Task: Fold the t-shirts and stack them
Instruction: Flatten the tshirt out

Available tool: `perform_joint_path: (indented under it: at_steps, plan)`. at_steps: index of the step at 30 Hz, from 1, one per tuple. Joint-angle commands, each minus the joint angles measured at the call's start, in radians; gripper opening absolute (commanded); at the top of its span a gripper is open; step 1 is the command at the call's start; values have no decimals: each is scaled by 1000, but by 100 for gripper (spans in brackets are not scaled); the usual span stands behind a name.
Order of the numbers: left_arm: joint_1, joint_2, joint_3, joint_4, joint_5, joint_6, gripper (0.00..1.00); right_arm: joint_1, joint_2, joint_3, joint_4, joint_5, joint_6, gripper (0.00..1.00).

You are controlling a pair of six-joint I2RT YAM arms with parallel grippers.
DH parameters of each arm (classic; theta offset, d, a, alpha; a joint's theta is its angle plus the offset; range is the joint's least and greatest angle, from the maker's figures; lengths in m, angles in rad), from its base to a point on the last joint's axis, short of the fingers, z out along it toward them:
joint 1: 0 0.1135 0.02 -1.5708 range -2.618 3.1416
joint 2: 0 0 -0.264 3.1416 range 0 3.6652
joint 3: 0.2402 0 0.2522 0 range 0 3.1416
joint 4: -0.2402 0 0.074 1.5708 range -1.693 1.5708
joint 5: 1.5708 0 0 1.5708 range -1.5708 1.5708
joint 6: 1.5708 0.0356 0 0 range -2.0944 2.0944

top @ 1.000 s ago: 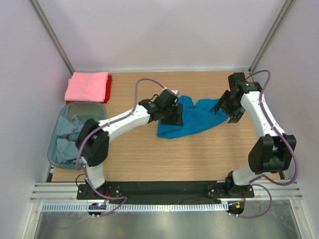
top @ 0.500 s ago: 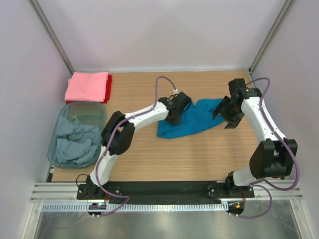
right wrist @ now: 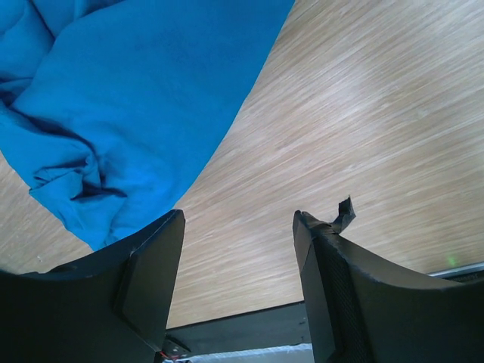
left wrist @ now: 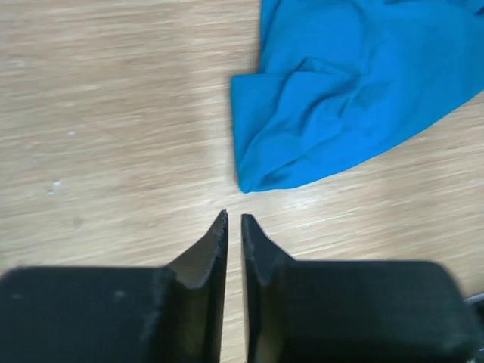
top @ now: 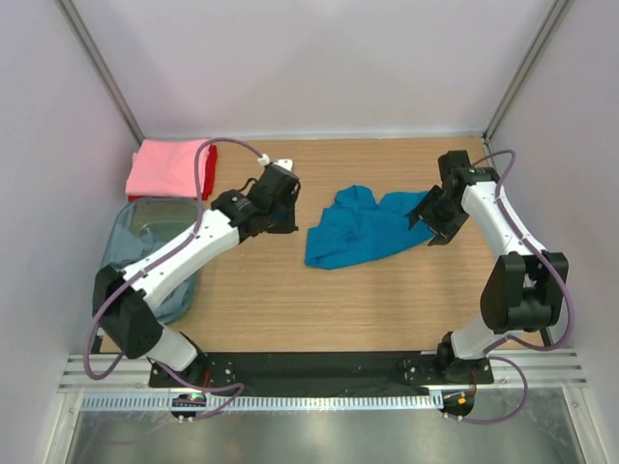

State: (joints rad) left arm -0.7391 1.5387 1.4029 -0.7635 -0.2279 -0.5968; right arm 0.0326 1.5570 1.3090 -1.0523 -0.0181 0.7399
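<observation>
Wooden table (top: 338, 300) fills the middle of the top view, with plain white walls (top: 309, 68) all around. A teal blue shirt (top: 363, 230) lies crumpled in the middle. The left gripper (left wrist: 234, 221) is pinched shut with nothing in it, near the shirt's left side. The right gripper (right wrist: 238, 217) is wide at its right edge. At the upper left, a pink shirt (top: 169, 166) lies folded on a red shirt (top: 212, 164), above a grey-blue bin (top: 164, 201).

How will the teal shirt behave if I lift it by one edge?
Probably floppy: the teal t-shirt lies crumpled in soft folds, so it should drape and hang rather than hold its shape. It is likely light, since the cloth looks thin. Pushed across the wooden table, it would probably bunch up instead of sliding whole.
</observation>
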Motion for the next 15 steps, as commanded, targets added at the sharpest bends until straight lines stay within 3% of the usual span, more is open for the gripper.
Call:
perform_joint_path:
  at_steps: [1,2,5,7,15]
  plan:
    - [-11,32,-93,263,143,37,15,1,-6,15,49,-23,42,66]
    - [-17,62,-70,268,118,45,28,1,-14,0,52,-28,44,66]
    - [-20,224,103,206,76,80,41,3,-57,-36,46,-34,41,66]
    - [-32,303,221,182,82,123,44,3,-84,-56,26,-37,39,67]
    - [-100,582,425,165,108,189,54,3,-170,-116,-1,-42,36,67]
